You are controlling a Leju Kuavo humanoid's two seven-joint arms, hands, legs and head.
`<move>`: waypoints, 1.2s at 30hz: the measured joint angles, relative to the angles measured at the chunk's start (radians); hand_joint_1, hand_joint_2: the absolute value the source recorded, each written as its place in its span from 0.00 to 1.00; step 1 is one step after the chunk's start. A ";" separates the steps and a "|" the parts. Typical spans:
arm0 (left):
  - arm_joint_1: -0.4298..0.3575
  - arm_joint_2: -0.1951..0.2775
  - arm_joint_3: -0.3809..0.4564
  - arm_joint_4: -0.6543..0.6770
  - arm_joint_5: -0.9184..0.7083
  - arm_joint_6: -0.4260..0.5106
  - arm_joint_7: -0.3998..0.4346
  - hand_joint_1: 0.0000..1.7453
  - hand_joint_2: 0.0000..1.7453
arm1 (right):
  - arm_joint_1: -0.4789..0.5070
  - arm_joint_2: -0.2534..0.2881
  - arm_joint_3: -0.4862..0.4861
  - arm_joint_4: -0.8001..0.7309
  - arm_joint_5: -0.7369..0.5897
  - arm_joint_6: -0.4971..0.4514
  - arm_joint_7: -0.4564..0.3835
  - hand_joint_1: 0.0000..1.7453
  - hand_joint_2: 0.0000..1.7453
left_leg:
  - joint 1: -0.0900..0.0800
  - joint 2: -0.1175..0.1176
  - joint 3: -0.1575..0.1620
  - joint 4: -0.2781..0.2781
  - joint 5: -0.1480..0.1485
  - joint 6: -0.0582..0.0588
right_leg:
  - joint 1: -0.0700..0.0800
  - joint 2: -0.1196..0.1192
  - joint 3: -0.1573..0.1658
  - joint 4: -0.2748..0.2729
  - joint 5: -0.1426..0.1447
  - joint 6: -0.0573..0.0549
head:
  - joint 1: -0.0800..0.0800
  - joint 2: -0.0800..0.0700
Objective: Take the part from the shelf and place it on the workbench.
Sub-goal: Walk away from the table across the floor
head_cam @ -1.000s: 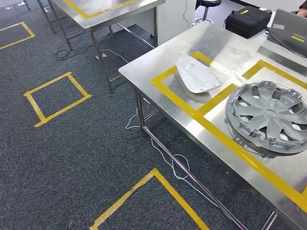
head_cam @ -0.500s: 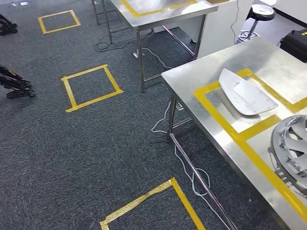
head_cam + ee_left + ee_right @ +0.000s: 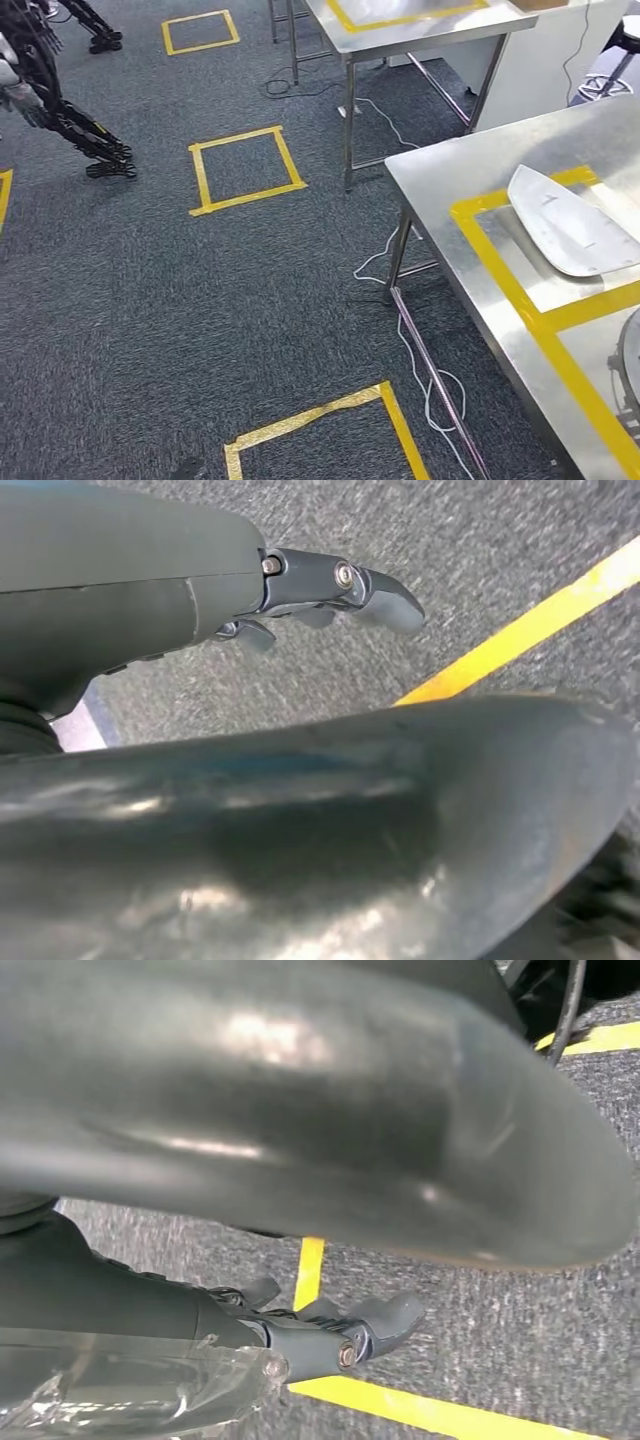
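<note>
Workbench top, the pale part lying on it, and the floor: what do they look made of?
Workbench: looks like brushed stainless steel; dull silver sheen with soft reflections, thin metal legs, yellow tape lines on top.
Pale part: probably moulded plastic, possibly painted; matte off-white curved shell with faint relief. Cannot be sure.
Floor: dark grey short-pile carpet by its speckled, fibrous texture, marked with yellow tape squares.

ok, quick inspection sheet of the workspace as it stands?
Surface: steel workbench, yellow tape frames on top.
Job's things: white curved part lies in the farther taped frame; grey wheel cover at the picture's edge.
Clutter: nothing seen.
Hands: left hand and right hand hang over carpet, fingers holding nothing.
Cables: white cable loops under the workbench; dark cable under the far table.
Surroundings: grey carpet, yellow taped squares, black robot legs.
</note>
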 joint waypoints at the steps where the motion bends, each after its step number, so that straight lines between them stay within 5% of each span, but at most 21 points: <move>1: -0.002 0.000 -0.002 0.000 -0.006 0.004 -0.003 0.00 0.00 | 0.000 0.000 0.000 -0.001 0.000 -0.001 0.000 0.00 0.00 | -0.002 0.022 0.022 -0.054 0.020 0.005 | 0.003 -0.011 0.002 0.001 -0.002 0.004 | 0.000 0.000; 3: -0.005 -0.001 -0.008 0.000 -0.016 0.012 -0.007 0.00 0.00 | 0.000 0.000 -0.001 -0.005 0.000 -0.004 0.000 0.00 0.00 | -0.007 0.044 0.037 -0.102 0.034 0.019 | 0.009 -0.033 0.006 0.004 -0.008 0.013 | 0.000 0.000; 5: 0.000 -0.002 -0.012 0.001 -0.020 0.014 -0.006 0.00 0.00 | 0.000 0.000 -0.001 -0.009 0.003 -0.007 0.000 0.00 0.00 | -0.007 0.021 0.036 -0.104 0.044 0.034 | 0.007 -0.047 0.010 0.006 -0.016 0.023 | 0.000 0.000; 7: 0.003 -0.002 -0.014 0.001 -0.020 0.008 -0.004 0.00 0.00 | 0.000 0.000 -0.001 -0.011 0.009 -0.010 0.000 0.00 0.00 | -0.005 -0.003 0.036 -0.106 0.050 0.046 | 0.002 -0.009 -0.002 0.049 -0.052 0.033 | 0.000 0.000; 9: -0.001 -0.002 -0.014 0.001 -0.018 0.000 -0.005 0.00 0.00 | 0.003 0.000 -0.001 -0.013 0.014 -0.011 0.002 0.00 0.00 | -0.003 -0.029 0.034 -0.106 0.056 0.055 | -0.001 0.049 -0.051 0.170 -0.122 0.039 | 0.002 0.000; 11: -0.002 -0.003 -0.014 0.001 -0.015 -0.008 -0.011 0.00 0.00 | 0.004 0.000 -0.001 -0.014 0.017 -0.012 0.004 0.00 0.00 | -0.004 -0.057 0.031 -0.106 0.059 0.058 | -0.001 0.068 -0.100 0.285 -0.168 0.039 | 0.003 0.000; 12: -0.001 -0.003 -0.014 0.001 -0.014 -0.011 -0.013 0.00 0.00 | 0.004 0.000 -0.001 -0.014 0.019 -0.012 0.004 0.00 0.00 | -0.004 -0.071 0.030 -0.106 0.060 0.058 | -0.001 0.071 -0.104 0.296 -0.164 0.037 | 0.002 0.000; 14: 0.001 -0.003 -0.014 0.002 -0.013 -0.015 -0.015 0.00 0.00 | 0.003 0.000 -0.001 -0.014 0.021 -0.013 0.005 0.00 0.00 | -0.004 -0.102 0.031 -0.106 0.062 0.056 | -0.002 0.084 -0.056 0.202 -0.106 0.031 | 0.003 0.000; 16: 0.000 -0.003 -0.014 0.002 -0.014 -0.017 -0.020 0.00 0.00 | 0.003 0.000 -0.001 -0.016 0.025 -0.014 0.005 0.00 0.00 | -0.004 -0.130 0.028 -0.103 0.063 0.050 | -0.007 0.137 0.013 0.064 -0.055 0.027 | 0.002 0.000; 18: 0.000 -0.003 -0.014 0.002 -0.017 -0.019 -0.030 0.00 0.00 | 0.003 0.000 -0.001 -0.017 0.029 -0.016 0.005 0.00 0.00 | -0.003 -0.152 0.021 -0.103 0.063 0.039 | -0.009 0.170 0.041 0.006 -0.047 0.022 | 0.001 0.000; 20: 0.002 -0.003 -0.013 0.002 -0.014 -0.016 -0.044 0.00 0.00 | 0.003 0.001 -0.001 -0.018 0.035 -0.019 0.005 0.00 0.00 | 0.002 -0.166 0.015 -0.104 0.063 0.026 | -0.006 0.149 0.047 0.000 -0.048 0.011 | 0.001 0.000; 22: 0.005 -0.002 -0.011 0.002 -0.003 -0.008 -0.056 0.00 0.00 | 0.004 0.002 0.000 -0.021 0.041 -0.023 0.005 0.00 0.00 | 0.001 -0.127 -0.001 -0.070 0.044 0.017 | -0.007 0.122 0.057 -0.008 -0.047 -0.001 | -0.003 0.000; 24: 0.001 -0.002 -0.010 0.002 0.004 -0.004 -0.062 0.00 0.00 | 0.007 0.003 0.000 -0.023 0.045 -0.025 0.005 0.00 0.00 | -0.001 -0.067 -0.059 0.040 -0.009 0.010 | -0.007 0.090 0.069 -0.012 -0.053 -0.009 | -0.008 0.000; 26: -0.001 -0.003 -0.006 0.002 0.006 -0.002 -0.065 0.00 0.00 | 0.009 0.003 -0.001 -0.024 0.045 -0.026 0.005 0.00 0.00 | 0.000 -0.046 -0.133 0.164 -0.048 0.004 | -0.005 0.058 0.080 -0.013 -0.067 -0.010 | -0.009 0.000; 27: 0.001 -0.003 -0.003 0.002 0.006 -0.001 -0.065 0.00 0.00 | 0.009 0.003 -0.001 -0.025 0.046 -0.026 0.005 0.00 0.00 | 0.001 -0.043 -0.151 0.187 -0.040 0.002 | -0.005 0.043 0.088 -0.013 -0.076 -0.009 | -0.009 0.000; 29: 0.006 -0.003 0.001 0.002 0.003 0.001 -0.065 0.00 0.00 | 0.008 0.004 -0.001 -0.027 0.047 -0.026 0.005 0.00 0.00 | 0.001 -0.031 -0.129 0.126 0.026 0.003 | -0.005 0.015 0.110 -0.014 -0.097 -0.004 | -0.010 0.000; 31: 0.007 -0.004 0.003 0.002 0.001 0.002 -0.065 0.00 0.00 | 0.009 0.004 -0.001 -0.030 0.048 -0.026 0.006 0.00 0.00 | -0.004 0.015 -0.068 -0.001 0.086 0.010 | -0.003 -0.011 0.138 -0.015 -0.124 0.006 | -0.010 0.000; 33: 0.004 -0.006 0.006 0.002 0.005 0.005 -0.066 0.00 0.00 | 0.008 0.005 -0.001 -0.033 0.049 -0.024 0.007 0.00 0.00 | -0.010 0.042 -0.035 -0.067 0.088 0.024 | 0.002 -0.032 0.168 -0.023 -0.146 0.019 | -0.009 0.000; 36: 0.006 -0.005 0.013 0.002 0.009 0.014 -0.070 0.00 0.00 | 0.006 0.005 -0.001 -0.039 0.049 -0.020 0.007 0.00 0.00 | -0.007 0.004 -0.014 -0.078 0.061 0.046 | 0.001 -0.037 0.192 -0.007 -0.142 0.039 | -0.005 0.000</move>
